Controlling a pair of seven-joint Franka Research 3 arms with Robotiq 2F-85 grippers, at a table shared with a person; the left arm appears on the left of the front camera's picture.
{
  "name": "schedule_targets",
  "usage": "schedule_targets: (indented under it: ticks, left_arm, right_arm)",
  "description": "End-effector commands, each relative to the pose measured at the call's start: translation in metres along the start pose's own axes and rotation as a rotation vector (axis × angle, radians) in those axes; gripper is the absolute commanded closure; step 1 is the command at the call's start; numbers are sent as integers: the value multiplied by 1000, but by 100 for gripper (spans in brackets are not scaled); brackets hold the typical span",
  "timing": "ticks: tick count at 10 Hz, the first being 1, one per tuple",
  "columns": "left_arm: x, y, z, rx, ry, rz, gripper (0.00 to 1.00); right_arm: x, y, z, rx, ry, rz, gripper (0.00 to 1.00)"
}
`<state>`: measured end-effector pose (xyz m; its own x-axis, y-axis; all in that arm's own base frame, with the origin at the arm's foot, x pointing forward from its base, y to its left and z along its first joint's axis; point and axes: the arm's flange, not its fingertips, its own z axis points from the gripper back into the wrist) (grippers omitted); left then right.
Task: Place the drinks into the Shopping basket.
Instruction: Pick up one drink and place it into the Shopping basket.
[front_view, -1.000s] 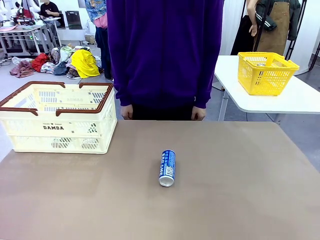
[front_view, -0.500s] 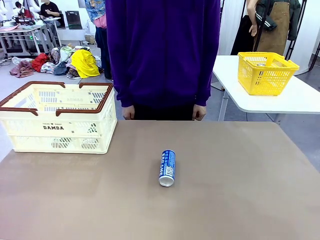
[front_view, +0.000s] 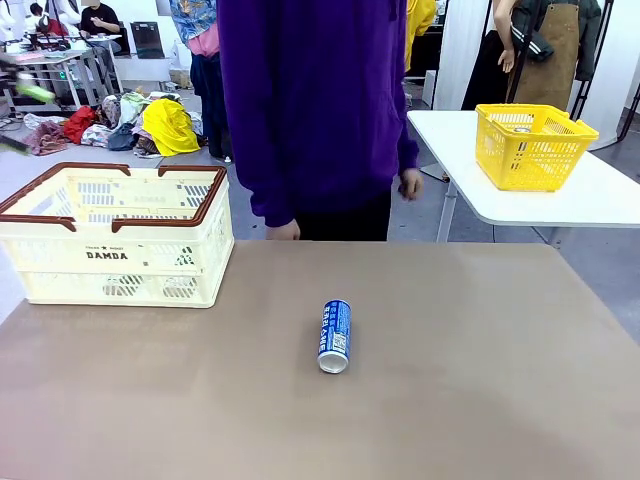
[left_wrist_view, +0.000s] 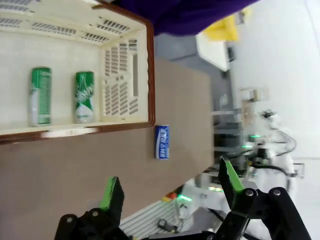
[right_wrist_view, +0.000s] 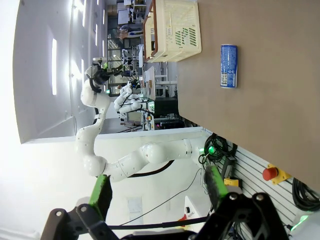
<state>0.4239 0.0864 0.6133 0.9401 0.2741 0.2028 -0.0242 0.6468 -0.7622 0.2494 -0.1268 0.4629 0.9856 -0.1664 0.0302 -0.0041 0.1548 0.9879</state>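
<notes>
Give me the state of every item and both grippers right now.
blue can: lying on its side, outside the basket.
Shopping basket: upright, holding two cans.
green cans: lying side by side on the basket floor.
left gripper: open, empty.
right gripper: open, empty.

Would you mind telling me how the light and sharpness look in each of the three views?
Front view: even, soft light, the blue can sharp, a blurred streak at the upper left edge. Left wrist view: rolled sideways, right side washed out white, the Shopping basket clear. Right wrist view: strong white glare down the left side.
</notes>
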Motion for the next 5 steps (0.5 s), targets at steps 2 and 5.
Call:
schedule_targets:
  ticks: [2,5]
  left_arm:
    - [-30,-77,-116,285,68,-91,0]
    - [-84,-140,-244,446,161,-275,0]
  right_arm:
    - [3,8,-1,24,-12,-13,0]
    - [3,8,-1,24,-12,-13,0]
